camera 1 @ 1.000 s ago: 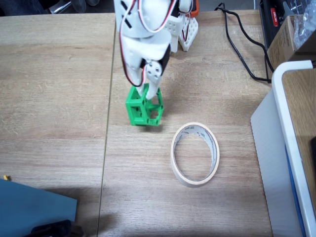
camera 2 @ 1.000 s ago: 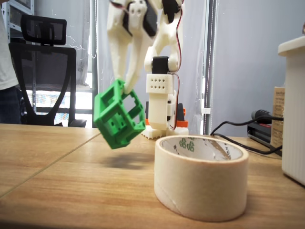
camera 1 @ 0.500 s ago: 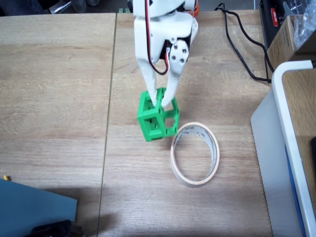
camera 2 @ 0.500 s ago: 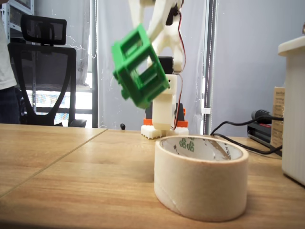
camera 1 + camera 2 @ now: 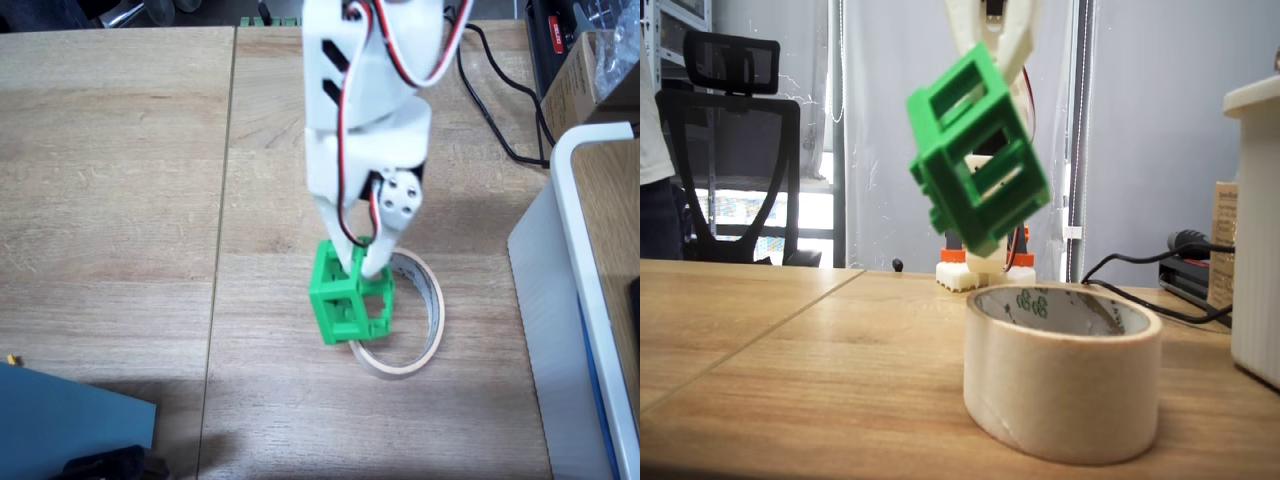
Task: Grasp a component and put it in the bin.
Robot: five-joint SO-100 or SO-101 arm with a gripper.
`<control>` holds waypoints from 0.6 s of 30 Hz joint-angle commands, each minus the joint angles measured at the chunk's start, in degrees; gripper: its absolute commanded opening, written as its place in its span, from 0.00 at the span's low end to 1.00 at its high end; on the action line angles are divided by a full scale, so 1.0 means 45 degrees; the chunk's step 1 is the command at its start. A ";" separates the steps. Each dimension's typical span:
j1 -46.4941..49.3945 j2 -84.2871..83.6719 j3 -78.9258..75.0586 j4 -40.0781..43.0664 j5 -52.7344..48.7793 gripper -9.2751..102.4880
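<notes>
Centre of a fixed view from above: the white tool (image 5: 358,262) pinches the top edge of the green component (image 5: 348,305), which overlaps the left rim of the bin (image 5: 432,305) on the wooden bench (image 5: 110,200). In a low fixed view, component (image 5: 978,178) hangs tilted, clear above the bin (image 5: 1062,375), toward its left side.

One fixed view looks straight down from above onto the wooden table (image 5: 120,180), taking in a broad stretch of it. Another fixed view sits low at table (image 5: 790,380) height, close in, facing the arm's base. Both share the green component (image 5: 350,305) (image 5: 977,178) and the tape-roll bin (image 5: 432,322) (image 5: 1062,375).
</notes>
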 commanded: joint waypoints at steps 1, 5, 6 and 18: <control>-0.0508 -0.0156 -0.1328 -0.0137 0.0117 0.09; -0.0957 -0.0352 -0.1348 -0.0137 0.0137 0.09; -0.1035 -0.0352 -0.1348 -0.0137 0.0137 0.09; -0.1621 -0.0488 -0.1250 -0.0117 0.0137 0.09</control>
